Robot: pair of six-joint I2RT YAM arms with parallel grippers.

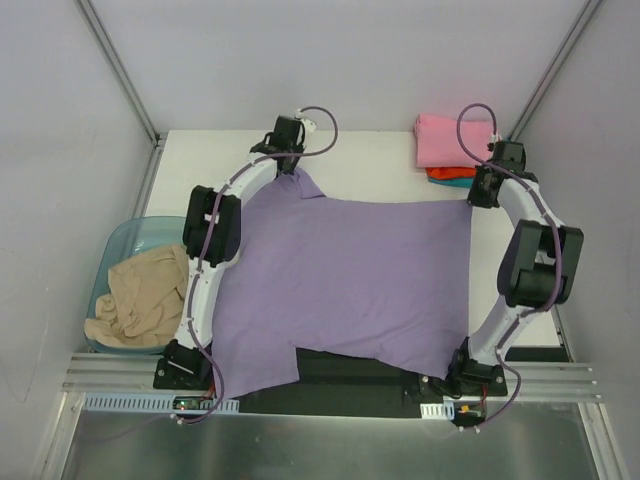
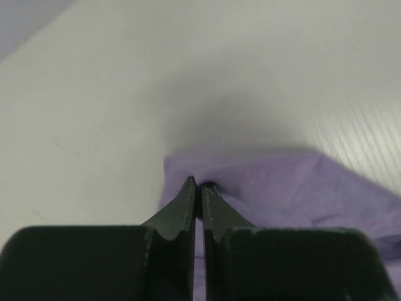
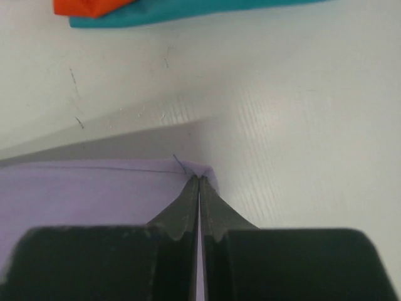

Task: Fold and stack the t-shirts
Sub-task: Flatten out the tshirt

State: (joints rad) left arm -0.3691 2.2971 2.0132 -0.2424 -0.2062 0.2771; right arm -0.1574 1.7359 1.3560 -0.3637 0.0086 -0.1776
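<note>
The lavender t-shirt (image 1: 350, 285) is stretched out over the table between both arms. My left gripper (image 1: 293, 172) is shut on its far left corner (image 2: 263, 182), the fabric bunching at the fingertips. My right gripper (image 1: 474, 197) is shut on the far right hemmed corner (image 3: 125, 188), with a loose thread at the tips. A folded pink t-shirt (image 1: 445, 140) lies on top of an orange-red t-shirt (image 3: 88, 6) and a teal t-shirt (image 3: 188, 11) at the far right of the table. The tan t-shirt (image 1: 140, 295) lies crumpled in the bin.
A translucent pale-blue bin (image 1: 120, 245) stands off the table's left edge beside the left arm. The white table (image 1: 370, 160) ends at grey walls behind and to both sides. A metal rail (image 1: 330, 385) runs along the near edge.
</note>
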